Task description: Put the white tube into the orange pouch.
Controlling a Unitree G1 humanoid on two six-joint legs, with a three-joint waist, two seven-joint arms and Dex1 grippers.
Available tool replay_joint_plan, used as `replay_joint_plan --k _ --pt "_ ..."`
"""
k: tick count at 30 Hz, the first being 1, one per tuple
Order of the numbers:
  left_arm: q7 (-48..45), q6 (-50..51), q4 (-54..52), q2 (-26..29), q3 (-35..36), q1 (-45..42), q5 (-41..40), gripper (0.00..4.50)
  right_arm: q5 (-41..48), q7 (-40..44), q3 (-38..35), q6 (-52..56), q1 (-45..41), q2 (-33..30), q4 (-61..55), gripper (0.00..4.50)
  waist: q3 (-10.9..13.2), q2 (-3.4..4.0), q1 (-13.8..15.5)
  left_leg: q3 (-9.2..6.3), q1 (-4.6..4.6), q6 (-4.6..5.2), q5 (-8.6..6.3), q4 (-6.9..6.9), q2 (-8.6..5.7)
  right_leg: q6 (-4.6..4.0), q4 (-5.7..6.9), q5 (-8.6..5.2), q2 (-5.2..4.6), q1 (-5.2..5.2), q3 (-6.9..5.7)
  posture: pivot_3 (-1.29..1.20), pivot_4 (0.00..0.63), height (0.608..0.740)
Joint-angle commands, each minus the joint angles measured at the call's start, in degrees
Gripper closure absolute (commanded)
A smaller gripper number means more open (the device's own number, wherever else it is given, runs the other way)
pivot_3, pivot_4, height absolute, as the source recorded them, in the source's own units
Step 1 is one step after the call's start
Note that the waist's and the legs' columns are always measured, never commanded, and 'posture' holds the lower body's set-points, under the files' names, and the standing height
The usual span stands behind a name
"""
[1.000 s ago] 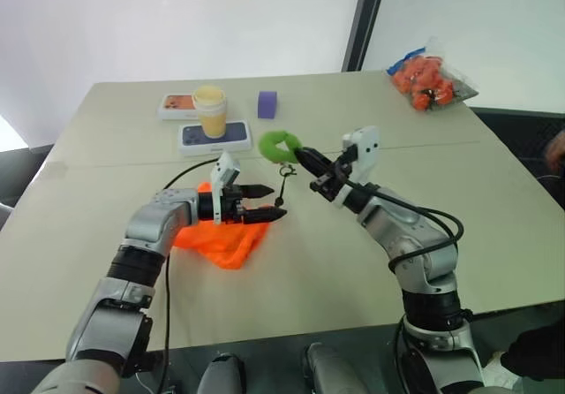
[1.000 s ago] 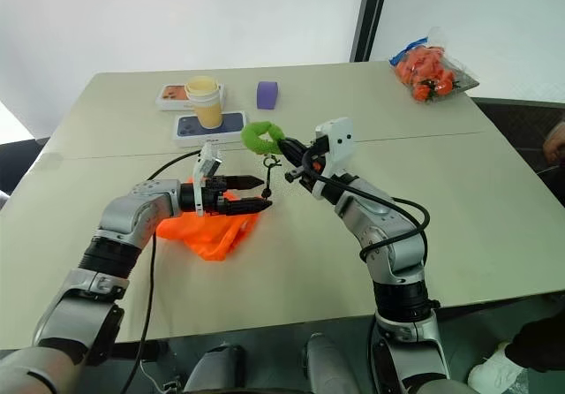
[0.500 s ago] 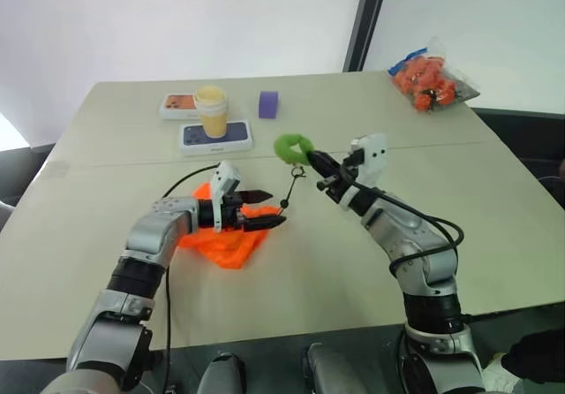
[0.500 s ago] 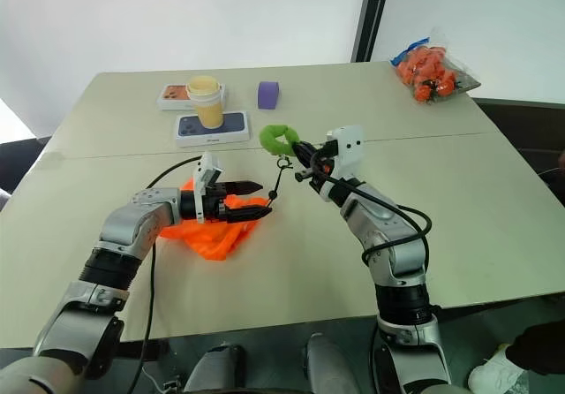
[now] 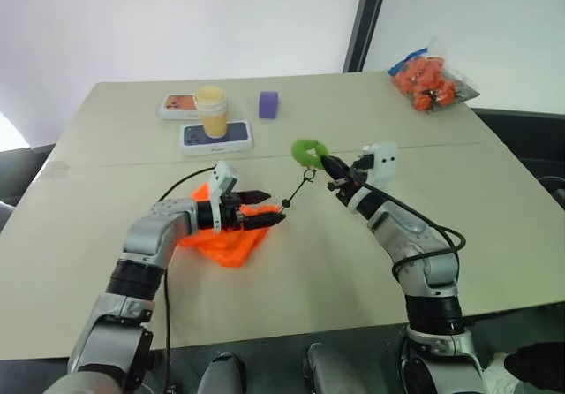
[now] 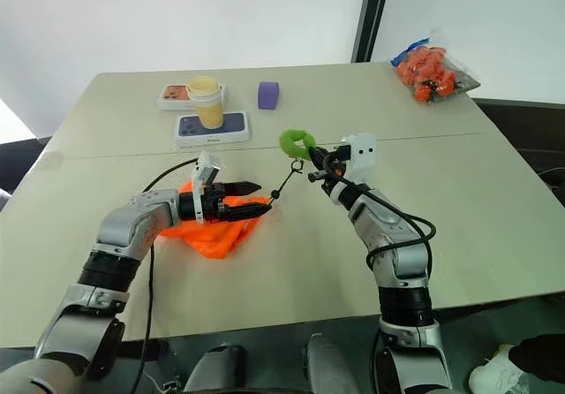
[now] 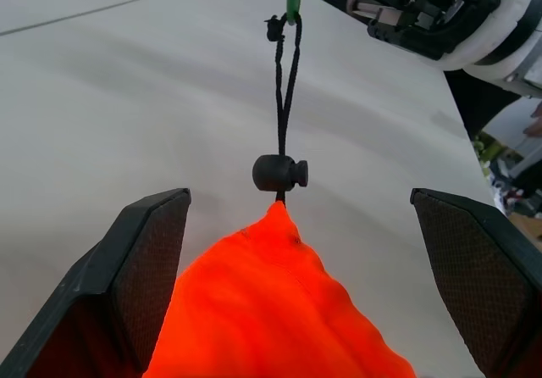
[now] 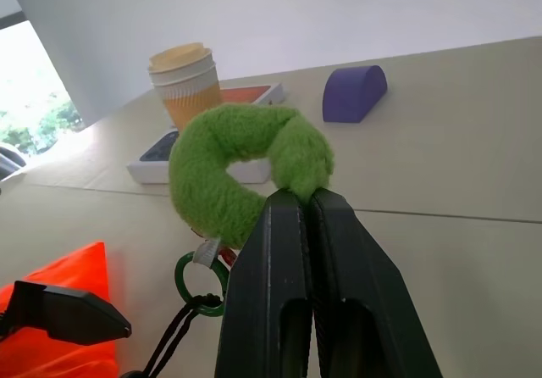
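The orange pouch (image 5: 226,238) lies crumpled on the table's near left. Its gathered tip (image 7: 275,225) rises between the wide-open fingers of my left gripper (image 5: 276,207), which points right just above the fabric. A thin black cord (image 7: 286,90) with a round black lock (image 7: 279,172) runs taut from that tip up to a fuzzy lime-green ring (image 5: 306,153). My right gripper (image 8: 296,198) is shut on the ring and holds it above the table, to the right of the pouch. The white tube is out of view.
Behind the pouch, a yellow-and-white cup (image 5: 211,109) stands on a flat box (image 5: 216,136), with a second box (image 5: 179,105) and a purple block (image 5: 268,103) nearby. A clear bag of orange fruit (image 5: 430,80) sits at the far right corner.
My right gripper has carried the green ring to the right and slightly down, drawing the cord out from the pouch. The left gripper has stayed open over the pouch.
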Motion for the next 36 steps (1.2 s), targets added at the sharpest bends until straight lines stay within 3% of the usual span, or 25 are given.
replay_joint_plan --k 1,4,6,36 --pt "-1.6 3.1 1.5 -0.9 0.7 -2.5 -2.1 0.05 0.8 0.4 0.0 -1.3 -0.3 0.4 -1.5 4.50 0.0 0.00 0.0 0.00 0.00 0.00 0.00 0.00 0.00 0.00 0.00 0.00 0.00 0.00 0.00 0.00 0.150 0.723" --pt "-1.4 5.5 3.2 -1.9 1.8 -3.9 -3.1 0.87 0.7 0.4 0.2 -1.3 -0.1 0.5 -1.8 4.50 0.0 0.00 0.0 0.00 -0.01 0.00 0.00 0.00 -0.01 0.01 -0.02 0.00 0.00 0.00 -0.01 0.00 0.150 0.723" --pt "-1.5 5.2 3.3 -1.9 1.2 -4.1 -2.2 1.85 0.6 0.4 0.3 -1.3 0.0 0.5 -2.0 4.50 0.0 0.00 -0.1 -0.02 -0.01 0.00 0.00 -0.02 0.00 0.04 -0.02 -0.01 0.00 0.00 -0.02 0.00 0.150 0.723" --pt "-0.8 -0.7 8.4 -6.4 -1.2 -5.8 3.9 1.85 1.7 1.5 1.0 -0.5 0.2 0.2 -3.8 4.50 0.0 0.00 0.0 -0.07 0.00 0.00 0.00 -0.03 -0.01 0.07 0.00 0.01 0.00 0.03 -0.07 0.00 0.150 0.723"
